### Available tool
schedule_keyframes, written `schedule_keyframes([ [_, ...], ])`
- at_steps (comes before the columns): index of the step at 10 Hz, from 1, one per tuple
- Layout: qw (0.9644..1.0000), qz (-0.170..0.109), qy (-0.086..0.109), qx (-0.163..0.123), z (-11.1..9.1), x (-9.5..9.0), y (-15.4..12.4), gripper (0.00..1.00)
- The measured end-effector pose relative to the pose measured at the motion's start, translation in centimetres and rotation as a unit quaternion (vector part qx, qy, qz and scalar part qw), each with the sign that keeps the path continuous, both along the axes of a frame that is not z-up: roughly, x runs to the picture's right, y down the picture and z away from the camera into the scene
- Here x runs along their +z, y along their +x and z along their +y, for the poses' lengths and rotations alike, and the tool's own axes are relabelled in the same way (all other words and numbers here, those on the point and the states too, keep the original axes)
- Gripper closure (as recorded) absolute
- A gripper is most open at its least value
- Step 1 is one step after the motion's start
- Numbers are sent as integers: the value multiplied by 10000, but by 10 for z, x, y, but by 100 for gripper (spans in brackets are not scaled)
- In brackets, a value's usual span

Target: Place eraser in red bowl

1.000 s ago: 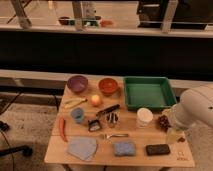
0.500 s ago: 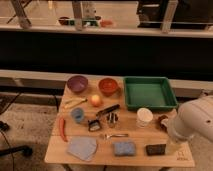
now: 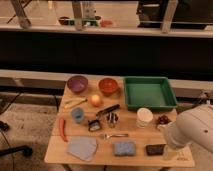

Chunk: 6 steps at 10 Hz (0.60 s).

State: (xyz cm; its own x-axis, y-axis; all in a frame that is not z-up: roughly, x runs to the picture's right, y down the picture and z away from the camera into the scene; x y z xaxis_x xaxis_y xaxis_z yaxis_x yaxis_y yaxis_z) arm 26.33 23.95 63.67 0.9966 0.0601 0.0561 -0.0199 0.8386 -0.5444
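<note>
The eraser [image 3: 155, 149], a small flat black block, lies on the wooden table [image 3: 135, 136] near the front right edge. The red bowl [image 3: 108, 85] stands at the back middle, to the right of the purple bowl [image 3: 77, 83]. My white arm [image 3: 194, 131] comes in from the right and hangs over the front right corner. The gripper [image 3: 169, 150] is at the arm's end, just right of the eraser. I cannot tell whether it touches the eraser.
A green tray [image 3: 149, 92] sits at the back right. A white cup [image 3: 144, 117], a blue sponge [image 3: 124, 148], a grey cloth [image 3: 82, 148], a black-handled tool [image 3: 107, 110], a fork [image 3: 114, 135], a blue cup [image 3: 77, 115], an orange fruit [image 3: 96, 100] and a red chili [image 3: 62, 129] lie between.
My arm has moved down and to the left, bringing the gripper from beside the tray towards the eraser at the front right. The objects have not moved.
</note>
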Motion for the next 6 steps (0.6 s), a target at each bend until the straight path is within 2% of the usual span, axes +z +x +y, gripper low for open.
schedule_keyframes([
  [3, 9999, -77, -116, -85, 25, 13, 2, 20],
  [5, 9996, -109, -228, -97, 35, 24, 3, 20],
  [6, 9993, -114, -339, -101, 43, 29, 5, 20],
])
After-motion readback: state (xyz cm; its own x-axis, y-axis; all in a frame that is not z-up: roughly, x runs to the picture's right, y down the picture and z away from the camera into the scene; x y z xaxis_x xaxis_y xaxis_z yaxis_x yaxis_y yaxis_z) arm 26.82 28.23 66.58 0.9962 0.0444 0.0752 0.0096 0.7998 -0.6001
